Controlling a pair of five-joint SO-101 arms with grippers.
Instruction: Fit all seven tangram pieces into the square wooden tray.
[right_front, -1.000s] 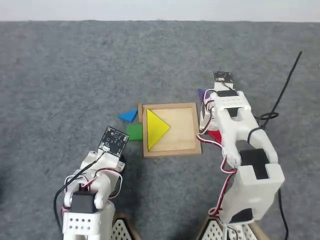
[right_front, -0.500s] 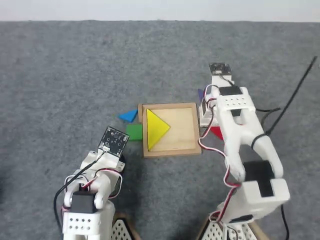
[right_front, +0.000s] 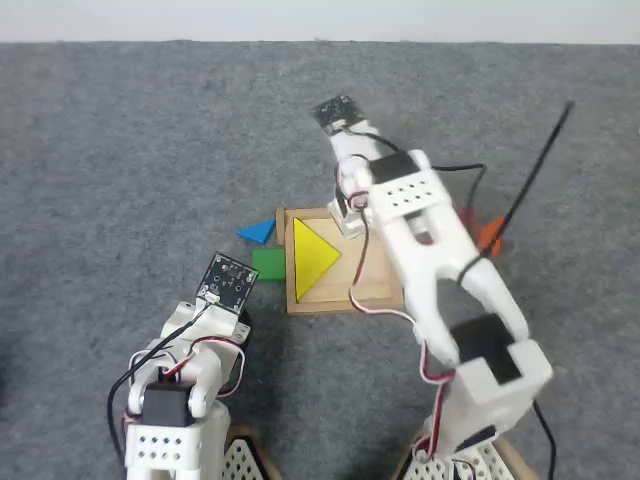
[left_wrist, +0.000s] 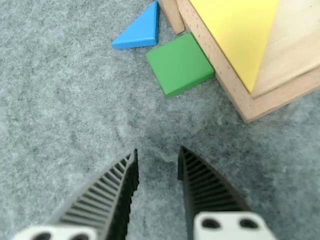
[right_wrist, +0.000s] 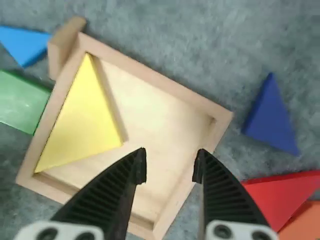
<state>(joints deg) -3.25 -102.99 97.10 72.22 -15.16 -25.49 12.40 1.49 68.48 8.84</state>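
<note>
The square wooden tray (right_front: 378, 290) lies mid-table with a yellow triangle (right_front: 312, 256) in its left half. Left of it lie a blue triangle (right_front: 258, 232) and a green square (right_front: 268, 264). My right arm (right_front: 405, 195) stretches over the tray. Its gripper (right_wrist: 170, 155) hangs open and empty above the bare tray floor (right_wrist: 160, 112), beside the yellow triangle (right_wrist: 82, 120). A dark blue triangle (right_wrist: 272, 117), a red piece (right_wrist: 280, 192) and an orange piece (right_wrist: 305, 220) lie outside the tray. My left gripper (left_wrist: 157, 152) is open over the carpet, short of the green square (left_wrist: 180, 64).
A small plain wooden block (right_wrist: 65, 32) rests against the tray's outer corner near the blue triangle (left_wrist: 139, 32). The orange piece (right_front: 488, 235) lies right of the tray by a black cable. Grey carpet spreads all around.
My right arm has swung left from beside the tray's right edge to above the tray, uncovering the orange piece. The left arm has stayed still.
</note>
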